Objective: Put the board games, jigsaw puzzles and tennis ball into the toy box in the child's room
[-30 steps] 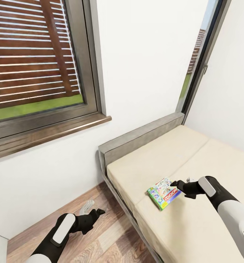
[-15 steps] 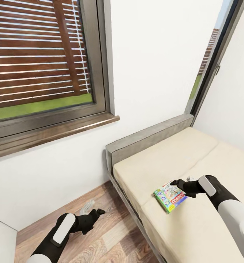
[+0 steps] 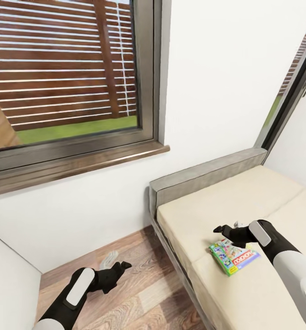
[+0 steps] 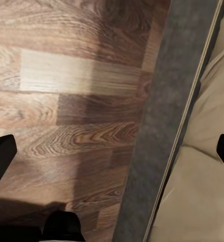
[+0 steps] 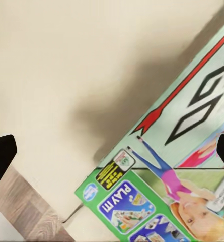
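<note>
Left black gripper [image 3: 117, 267]: low over wood-plank floor [image 3: 139, 293], fingers spread, nothing held. Right black gripper [image 3: 222, 230]: above beige-sheeted bed [image 3: 208, 215], fingertips wide apart in right wrist view, empty, hanging just over green-edged white Monopoly box [image 3: 234, 256]. Box flat on sheet, near bed's floor-side edge, apart from gripper. Beyond: low dark grey headboard [image 3: 203, 176] against white wall [image 3: 208, 68], dark-framed window [image 3: 70, 78] above brown sill [image 3: 79, 165].

Beige bed [image 3: 203, 211], Monopoly box [image 3: 234, 257] on it
</note>
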